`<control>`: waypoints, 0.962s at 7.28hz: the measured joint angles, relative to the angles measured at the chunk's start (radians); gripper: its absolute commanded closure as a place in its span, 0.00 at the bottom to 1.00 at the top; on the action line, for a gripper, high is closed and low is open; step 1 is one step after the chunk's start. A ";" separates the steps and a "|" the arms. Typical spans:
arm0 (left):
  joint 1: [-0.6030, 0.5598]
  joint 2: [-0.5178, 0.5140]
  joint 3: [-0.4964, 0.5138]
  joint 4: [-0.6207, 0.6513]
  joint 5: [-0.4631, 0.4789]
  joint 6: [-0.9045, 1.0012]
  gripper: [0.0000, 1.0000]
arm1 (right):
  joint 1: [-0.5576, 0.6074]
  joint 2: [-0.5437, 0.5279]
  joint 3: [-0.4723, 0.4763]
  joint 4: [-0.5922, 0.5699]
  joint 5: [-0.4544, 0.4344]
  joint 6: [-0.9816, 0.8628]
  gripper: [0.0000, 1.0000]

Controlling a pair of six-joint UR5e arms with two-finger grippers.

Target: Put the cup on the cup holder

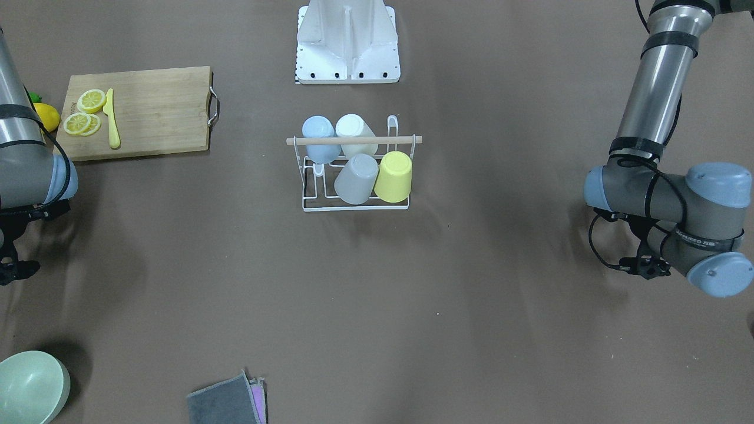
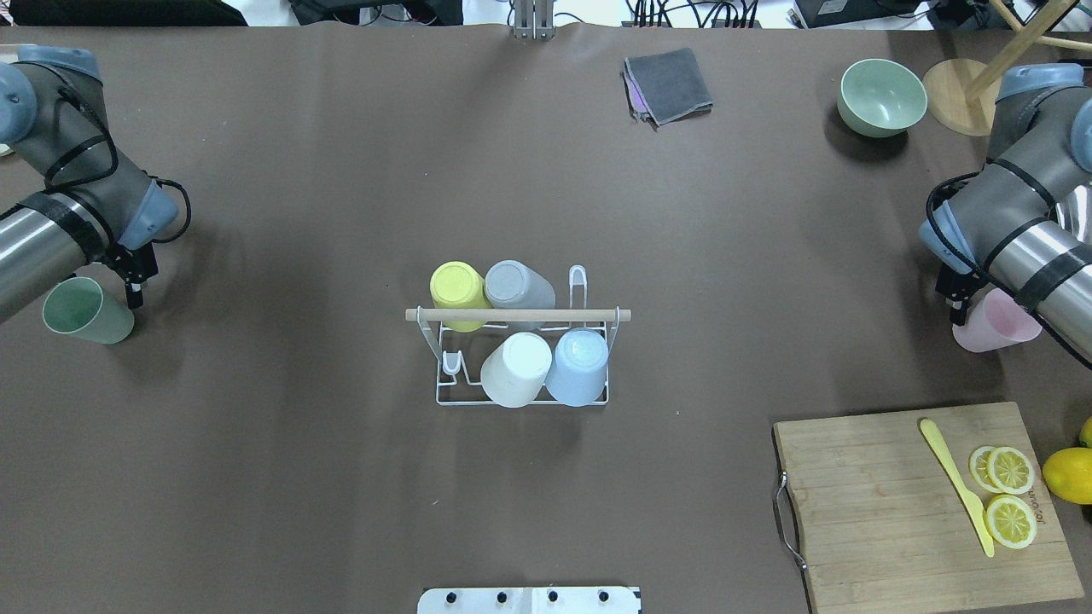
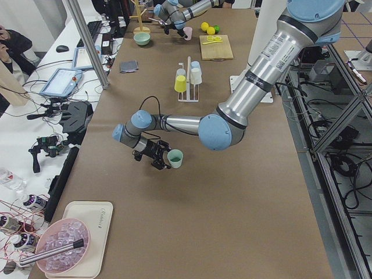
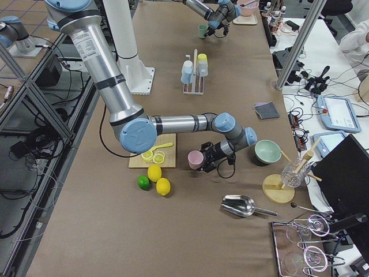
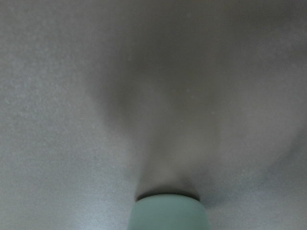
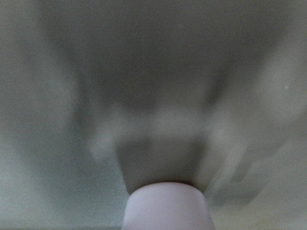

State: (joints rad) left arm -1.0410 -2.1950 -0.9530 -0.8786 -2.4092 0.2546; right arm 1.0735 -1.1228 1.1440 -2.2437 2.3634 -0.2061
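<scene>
The white wire cup holder (image 2: 520, 315) with a wooden rod handle stands mid-table and carries a yellow, a grey, a white and a blue cup upside down on its prongs. My left gripper (image 2: 132, 294) is at the table's left side, open beside a green cup (image 2: 85, 311), which fills the bottom of the left wrist view (image 5: 170, 213). My right gripper (image 2: 957, 311) is at the right side, open beside a pink cup (image 2: 994, 324), which also shows in the right wrist view (image 6: 165, 206). No fingers show in either wrist view.
A wooden cutting board (image 2: 887, 512) with lemon slices and a yellow knife lies front right, with a lemon (image 2: 1071, 473) beside it. A green bowl (image 2: 883, 96) and a folded grey cloth (image 2: 670, 83) are at the far side. The white mount plate (image 2: 529, 599) is at the near edge.
</scene>
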 measured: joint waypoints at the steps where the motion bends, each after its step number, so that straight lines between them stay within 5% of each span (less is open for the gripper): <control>1: 0.000 0.000 0.001 0.001 0.001 0.006 0.08 | -0.006 0.000 -0.006 -0.004 0.000 0.000 0.02; 4: 0.002 0.000 0.004 0.003 0.001 0.020 0.08 | -0.019 0.000 -0.021 -0.014 0.000 0.001 0.16; 7: 0.011 0.001 0.012 0.012 0.000 0.023 0.08 | -0.028 0.000 -0.024 -0.036 0.001 0.000 0.59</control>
State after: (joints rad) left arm -1.0296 -2.1938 -0.9415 -0.8666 -2.4093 0.2779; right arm 1.0456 -1.1229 1.1203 -2.2799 2.3642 -0.2065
